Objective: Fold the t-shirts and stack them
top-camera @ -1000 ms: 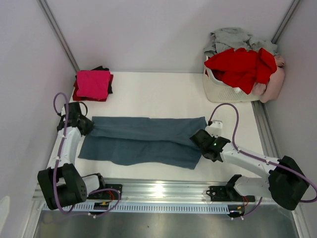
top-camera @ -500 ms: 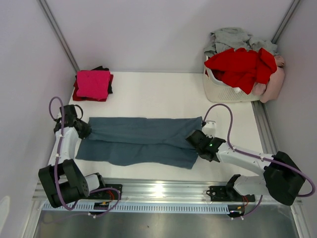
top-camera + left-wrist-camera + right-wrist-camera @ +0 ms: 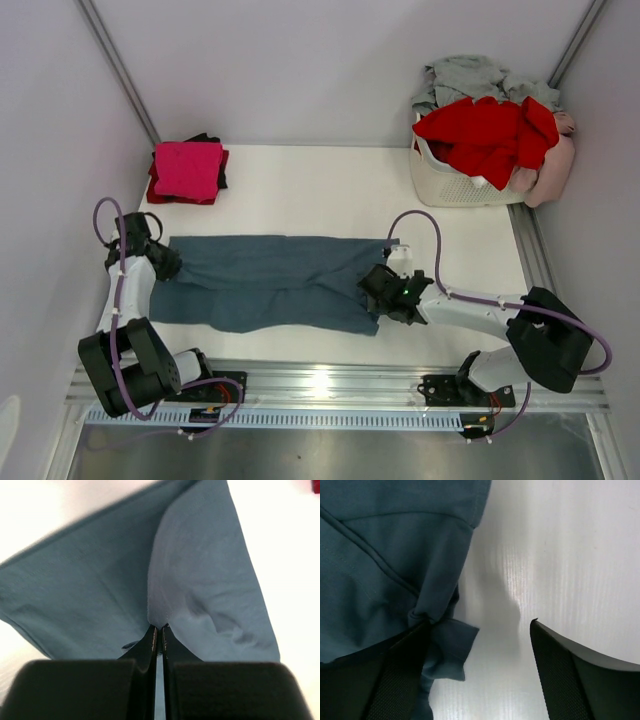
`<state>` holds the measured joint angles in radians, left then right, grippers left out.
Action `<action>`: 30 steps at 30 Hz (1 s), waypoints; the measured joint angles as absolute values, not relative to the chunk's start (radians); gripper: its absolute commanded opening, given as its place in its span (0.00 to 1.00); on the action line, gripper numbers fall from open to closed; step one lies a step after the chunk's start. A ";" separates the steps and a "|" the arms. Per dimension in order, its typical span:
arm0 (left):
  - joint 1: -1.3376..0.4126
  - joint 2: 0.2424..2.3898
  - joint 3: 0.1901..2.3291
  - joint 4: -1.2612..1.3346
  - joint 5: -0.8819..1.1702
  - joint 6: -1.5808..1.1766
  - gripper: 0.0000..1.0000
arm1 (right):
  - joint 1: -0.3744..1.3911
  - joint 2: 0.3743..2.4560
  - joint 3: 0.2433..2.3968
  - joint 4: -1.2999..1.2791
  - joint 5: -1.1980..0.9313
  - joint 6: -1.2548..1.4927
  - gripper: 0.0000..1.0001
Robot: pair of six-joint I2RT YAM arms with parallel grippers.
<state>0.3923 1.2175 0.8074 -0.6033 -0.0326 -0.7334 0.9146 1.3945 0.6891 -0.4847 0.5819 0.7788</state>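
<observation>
Top external view: slate blue-grey t-shirt (image 3: 270, 285) lies lengthwise left to right. Left end effector (image 3: 163, 262) pinches its left end; right end effector (image 3: 380, 290), spread, sits at its right end.

The long slate blue-grey cotton t-shirt (image 3: 270, 280) is soft, matt cloth with a fine texture, stitched hems and shallow creases. The white table (image 3: 330, 200) under it is smooth with a low sheen, and close to my right wrist it shows a faint ribbed glare. My left gripper (image 3: 158, 629) and my right gripper (image 3: 479, 625) have matt black plastic fingers. The folded magenta t-shirt (image 3: 187, 168), the crumpled red t-shirt (image 3: 490, 135) and the grey t-shirt (image 3: 465, 75) are matt cloth too. The white slatted laundry basket (image 3: 440, 185) is smooth plastic. The silver metal rail (image 3: 330, 385) at the near edge gleams.
</observation>
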 measured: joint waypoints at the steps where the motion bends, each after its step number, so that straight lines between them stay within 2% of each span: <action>1: 0.392 1.217 0.807 -0.601 -0.027 -0.733 0.09 | 0.921 1.394 0.692 -0.480 0.583 0.765 0.91; 5: 0.393 1.206 0.807 -0.589 0.005 -0.733 0.24 | 0.934 1.381 0.702 -0.453 0.596 0.725 0.93; 13: 0.380 1.144 0.817 -0.583 0.039 -0.733 0.33 | 0.829 1.383 0.829 -0.336 0.620 0.593 0.89; 14: 0.374 1.142 0.825 -0.587 0.038 -0.733 0.37 | 0.811 1.398 0.843 -0.314 0.620 0.580 0.88; 24: 0.342 1.114 0.833 -0.542 0.035 -0.734 0.38 | 0.681 1.686 0.929 -0.186 0.591 0.489 0.81; 30: 0.342 1.099 0.801 -0.510 0.039 -0.733 0.36 | 0.644 1.789 0.988 -0.150 0.576 0.461 0.70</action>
<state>0.3424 1.0988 0.8013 -0.5102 0.0395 -0.7334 0.6437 1.7889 0.9882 -0.1501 0.5758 0.4614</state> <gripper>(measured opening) 0.366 0.741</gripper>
